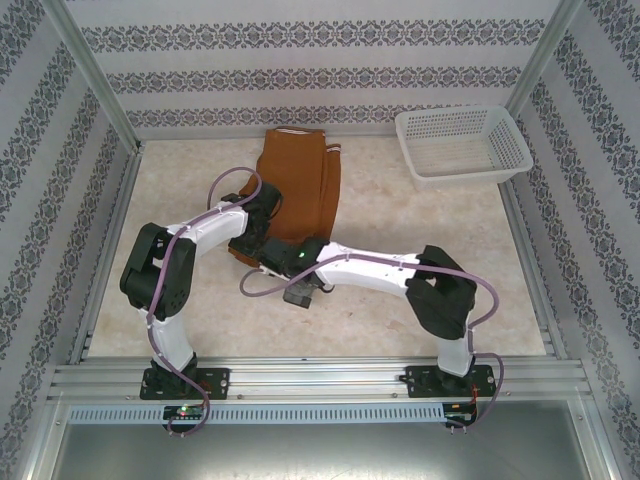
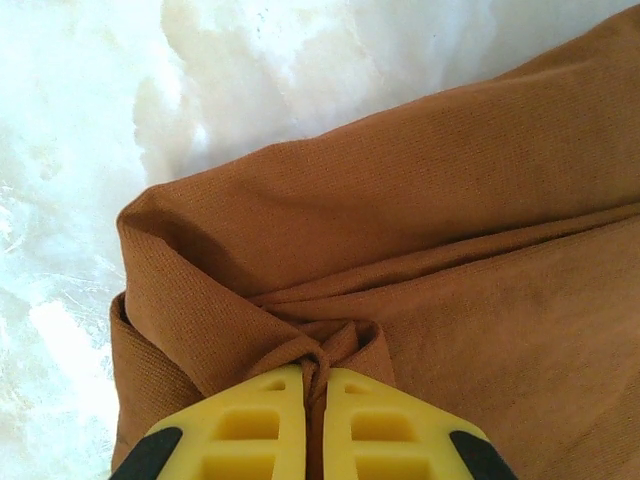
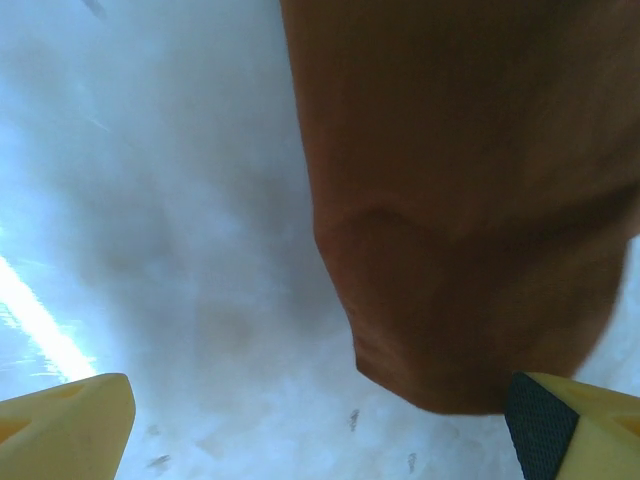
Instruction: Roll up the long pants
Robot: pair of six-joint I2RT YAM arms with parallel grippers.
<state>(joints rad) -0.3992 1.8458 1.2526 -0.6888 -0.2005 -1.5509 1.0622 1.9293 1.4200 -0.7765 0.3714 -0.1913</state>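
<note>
The rust-brown long pants [image 1: 303, 185] lie folded lengthwise on the table, the pale striped waistband [image 1: 296, 132] at the far end. My left gripper [image 1: 252, 240] sits at the near end of the cloth. In the left wrist view the yellow fingers [image 2: 262, 425] are shut on a pinched fold of the pants [image 2: 400, 260], whose near edge is turned over. My right gripper [image 1: 300, 262] is low beside it at the near end of the pants. In the right wrist view its fingertips [image 3: 70, 420] stand wide open over the table, with the blurred pants end [image 3: 460, 200] close ahead.
A white mesh basket [image 1: 462, 143] stands at the back right corner. Patterned walls and metal rails enclose the pale marbled table [image 1: 420, 210]. Both arms cross the middle of the table in front of the pants.
</note>
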